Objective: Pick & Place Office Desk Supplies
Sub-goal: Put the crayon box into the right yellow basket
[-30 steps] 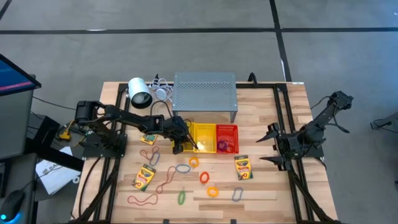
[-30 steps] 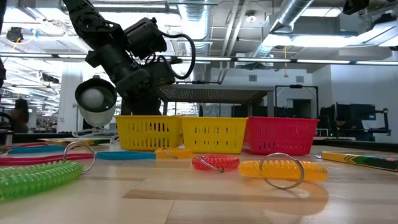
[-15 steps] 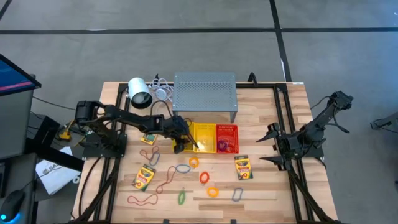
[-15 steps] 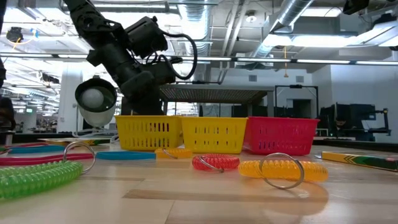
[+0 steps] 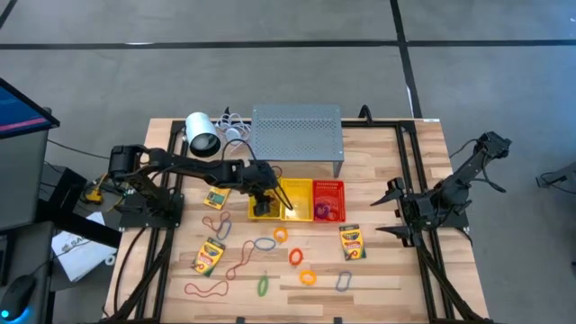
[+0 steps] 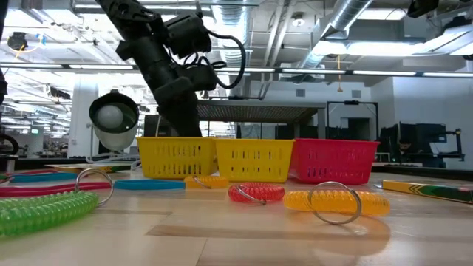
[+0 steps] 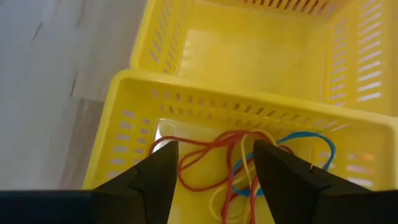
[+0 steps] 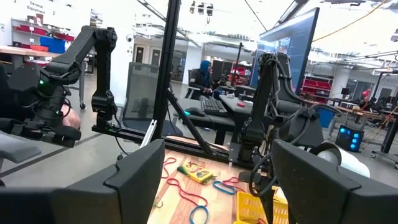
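My left gripper [image 7: 214,163] hangs open just above the leftmost yellow basket [image 7: 134,118], fingers pointing down into it and touching nothing. On that basket's floor lie loose rubber bands [image 7: 230,155] in red, blue and yellow. In the high view the gripper [image 5: 261,203] covers that basket. On the table in front lie crayon boxes [image 5: 209,256] [image 5: 352,241], reddish rubber bands [image 5: 238,265] and coiled rings in orange [image 5: 295,256], green [image 5: 263,285] and grey [image 5: 344,282]. My right gripper [image 5: 393,212] waits open at the table's right side.
A second yellow basket [image 5: 295,198] and a red basket [image 5: 329,191] holding purple rings stand to the right of the first. Behind them are the grey perforated stand [image 5: 297,139] and the white lamp [image 5: 202,140]. A third crayon box [image 5: 216,198] lies left of the baskets.
My left arm has risen and shifted a little toward the table's far edge, so that the gripper now stands over the leftmost yellow basket instead of at its near left corner.
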